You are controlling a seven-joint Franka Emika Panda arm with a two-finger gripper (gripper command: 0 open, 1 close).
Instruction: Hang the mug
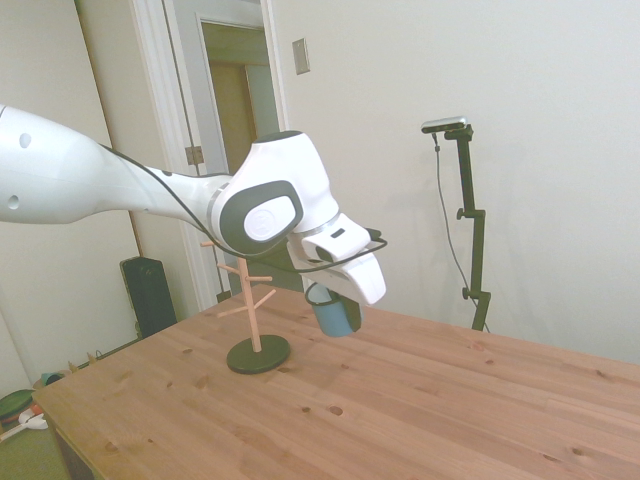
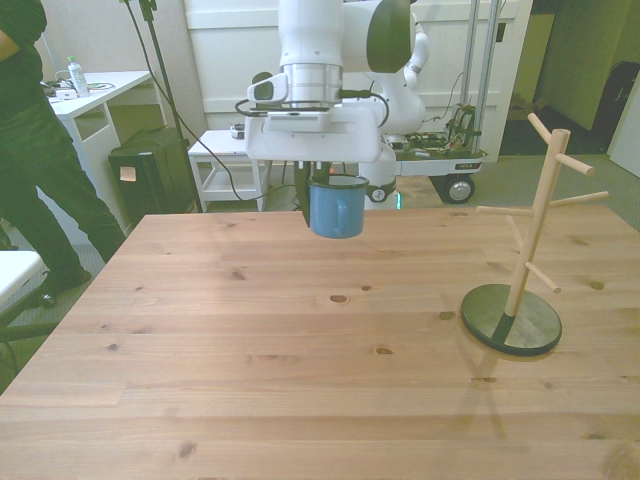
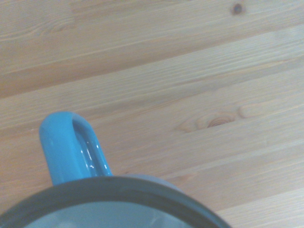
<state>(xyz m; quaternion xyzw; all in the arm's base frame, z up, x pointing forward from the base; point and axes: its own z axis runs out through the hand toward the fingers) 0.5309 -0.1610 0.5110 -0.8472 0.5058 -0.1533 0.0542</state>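
Observation:
The light-blue mug (image 2: 337, 208) with a dark rim hangs in the air above the far middle of the table, gripped at its rim by my gripper (image 2: 322, 188), which is shut on it. From the side, the mug (image 1: 333, 316) sits under the gripper (image 1: 322, 297), tilted slightly, just right of the wooden rack (image 1: 250, 290). In the front view the rack (image 2: 535, 200) stands on a dark round base (image 2: 510, 320) at the right, well apart from the mug. The wrist view shows the mug's rim (image 3: 109, 190) and its handle (image 3: 71, 147) over the table boards.
A person (image 2: 30, 150) stands off the table's corner at the front view's left. Behind the table are a white cart (image 2: 225, 160), a black bin (image 2: 150, 175) and a wheeled trolley (image 2: 440, 160). The wooden table (image 2: 300, 380) spreads bare below the mug.

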